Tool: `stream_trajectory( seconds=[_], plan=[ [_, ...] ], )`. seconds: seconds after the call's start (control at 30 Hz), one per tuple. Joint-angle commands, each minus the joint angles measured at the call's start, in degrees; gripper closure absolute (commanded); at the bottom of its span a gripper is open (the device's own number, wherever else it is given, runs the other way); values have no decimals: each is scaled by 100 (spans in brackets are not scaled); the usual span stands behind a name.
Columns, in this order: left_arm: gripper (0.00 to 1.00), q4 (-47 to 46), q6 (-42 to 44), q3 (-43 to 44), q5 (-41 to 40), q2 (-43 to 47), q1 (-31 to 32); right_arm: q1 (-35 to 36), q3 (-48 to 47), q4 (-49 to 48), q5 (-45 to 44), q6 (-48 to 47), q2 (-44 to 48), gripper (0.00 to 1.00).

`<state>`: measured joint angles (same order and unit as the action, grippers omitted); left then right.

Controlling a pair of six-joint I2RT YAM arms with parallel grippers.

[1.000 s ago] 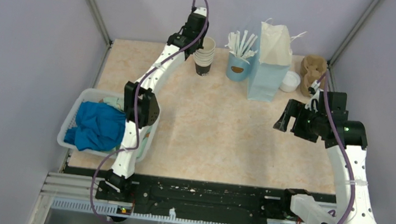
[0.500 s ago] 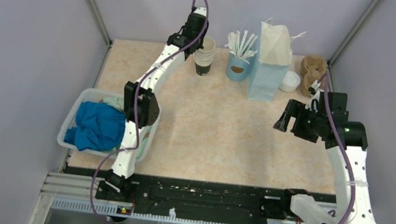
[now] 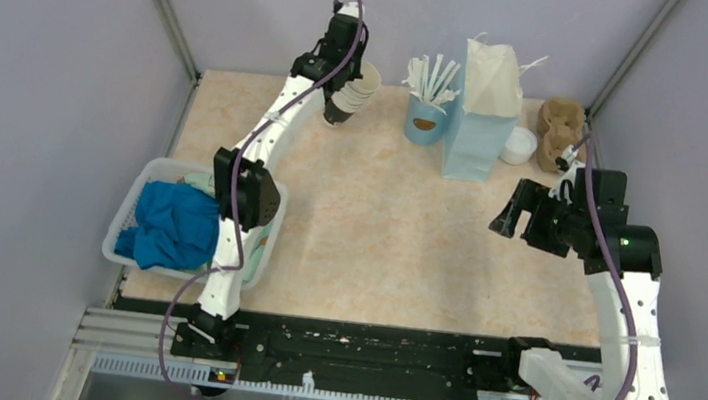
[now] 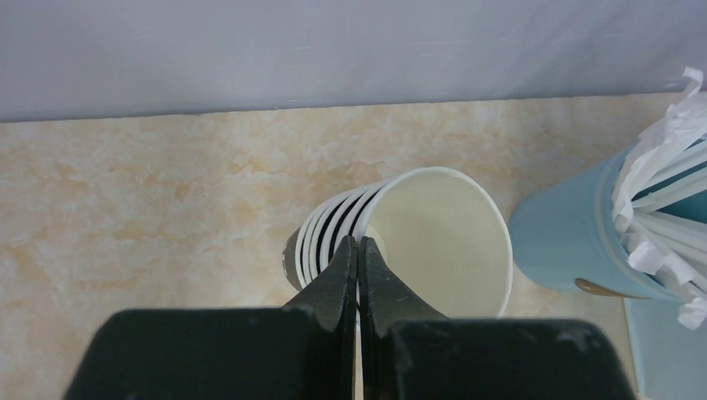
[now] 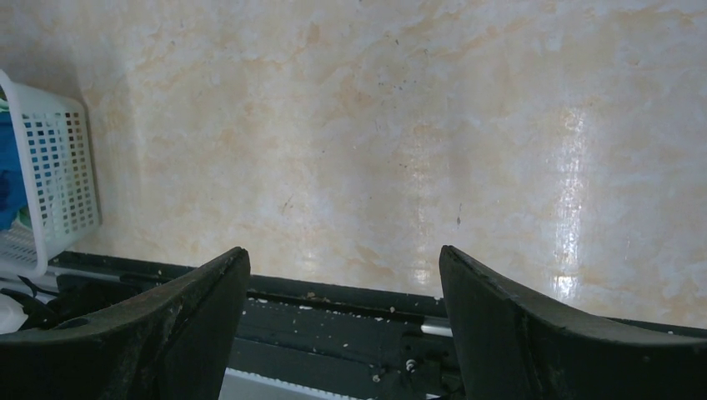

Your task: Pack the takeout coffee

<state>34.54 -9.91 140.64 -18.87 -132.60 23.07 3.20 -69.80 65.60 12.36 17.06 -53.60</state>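
Left claw is pinched shut on the rim of the top cup left of the bag, right claw is wide open, and the coffee cup, left of the bag, looks light and squashy, so hold its middle gently.

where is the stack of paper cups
In the top view, the stack of paper cups leans at the far side of the table, left claw shut on its top rim, just left of the light blue cup.
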Motion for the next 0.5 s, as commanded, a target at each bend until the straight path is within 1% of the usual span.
stream_trajectory(
  seconds=[0.0, 0.17, 0.3, 0.37, 0.43, 0.47],
  plan=[
    [100, -128, -543, 113, 295, 554, -177, -40, -213, -179, 125, 134, 101, 16],
    [100, 2, -1131, -117, 823, 714, -346, -38, -152, -210, 185, 236, 161, 16],
    [100, -6, -1773, -470, 1445, 828, -432, -39, -30, -302, 254, 352, 250, 16],
    [100, -166, -1894, -796, 1708, 897, -456, -38, 15, -355, 290, 399, 276, 16],
    [100, -201, -1945, -831, 1844, 866, -468, -33, 32, -380, 332, 434, 272, 17],
    [100, -235, -1989, -847, 2109, 859, -481, -38, 15, -381, 344, 442, 274, 17]
  ],
)
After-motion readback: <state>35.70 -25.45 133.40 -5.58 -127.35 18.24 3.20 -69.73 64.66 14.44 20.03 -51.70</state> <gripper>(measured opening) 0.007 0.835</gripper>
